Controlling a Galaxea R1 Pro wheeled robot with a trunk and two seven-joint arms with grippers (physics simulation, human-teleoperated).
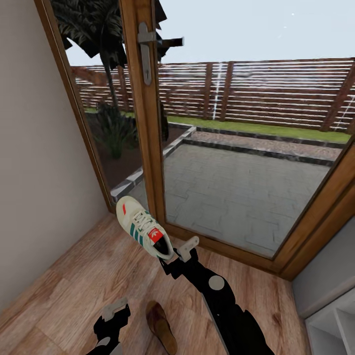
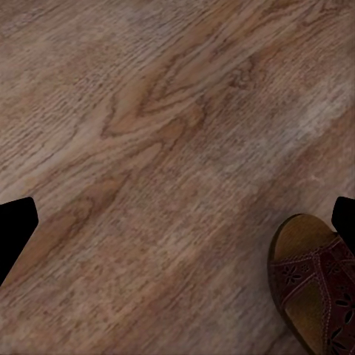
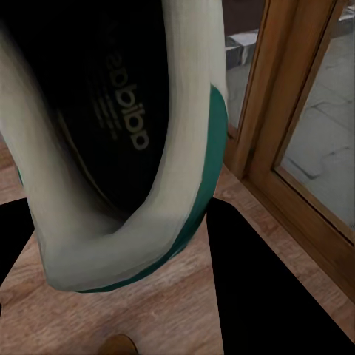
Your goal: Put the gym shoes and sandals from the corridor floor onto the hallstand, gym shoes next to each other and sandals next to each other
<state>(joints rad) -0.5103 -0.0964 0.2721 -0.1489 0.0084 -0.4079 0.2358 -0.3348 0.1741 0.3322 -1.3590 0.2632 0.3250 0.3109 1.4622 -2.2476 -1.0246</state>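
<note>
One gym shoe (image 1: 144, 230), cream with green stripes and a red tongue label, hangs tilted above the corridor floor (image 1: 74, 281) beside the glass door. My right gripper (image 1: 176, 257) is shut on its heel rim; in the right wrist view the heel collar (image 3: 111, 148) sits between the dark fingers. A dark brown sandal (image 1: 161, 325) lies flat on the planks just right of my left gripper (image 1: 114, 310). That gripper hovers low over the floor, open and empty, with the sandal's toe (image 2: 314, 285) by one finger. A corner of the light-grey hallstand (image 1: 325, 330) shows at bottom right.
A wood-framed glass door (image 1: 148, 148) with a metal handle (image 1: 145, 49) stands straight ahead, a patio behind it. A beige wall (image 1: 34, 172) closes the left side. Bare plank floor stretches left of the shoe.
</note>
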